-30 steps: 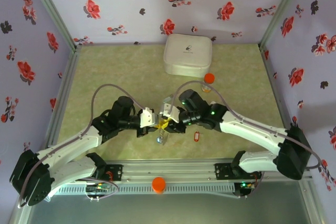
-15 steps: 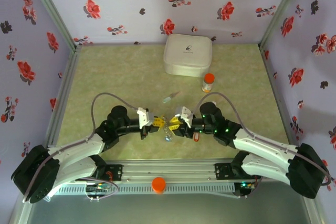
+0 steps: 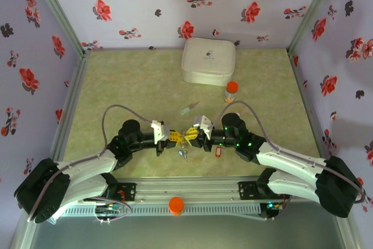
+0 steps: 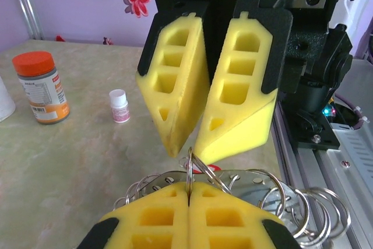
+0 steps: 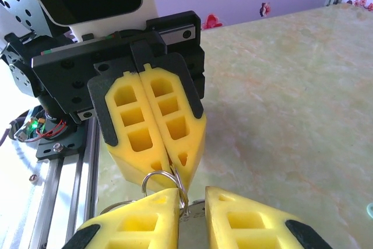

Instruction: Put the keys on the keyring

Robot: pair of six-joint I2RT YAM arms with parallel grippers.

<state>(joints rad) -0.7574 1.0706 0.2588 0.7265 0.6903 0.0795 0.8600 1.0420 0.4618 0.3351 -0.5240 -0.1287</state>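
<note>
Two grippers are meeting tip to tip at the lower middle of the top view, over a mottled pale-green mat (image 3: 128,80); each is wearing wedge-shaped yellow foam pads (image 4: 175,86), cut with square pockets and backed by black plastic. The left gripper (image 3: 176,137) is pressing its pads flat together; in the left wrist view a thin silvery wire of the keyring (image 4: 189,170) is rising straight out of the seam, so this gripper is clamping the keyring; the rest of the keyring is fanning out toward the lower right of that view as a bunch of overlapping bright metal loops. The right gripper (image 5: 191,193) is holding its pads a narrow gap apart, one loop lying against the inner face of one pad. A red key (image 3: 218,152), a small flat tag, is lying on the mat just beside the right arm (image 3: 280,158), apart from the keyring. A smooth white box (image 3: 208,60) with rounded corners is sitting at the upper middle; a bottle (image 3: 231,91) with an orange cap is standing just below its lower right corner; a pale slim thing (image 3: 187,109), too small to name, is lying between the box and the grippers; a tiny white vial (image 4: 119,105) is standing near the bottle in the left wrist view.

Against a second ago, both arms are lying lower in the top view and stretched flatter; the right arm is no longer covering the bottle or the pale slim thing; the box and the red key are sitting where they were; against half a second ago the pose is barely differing.
</note>
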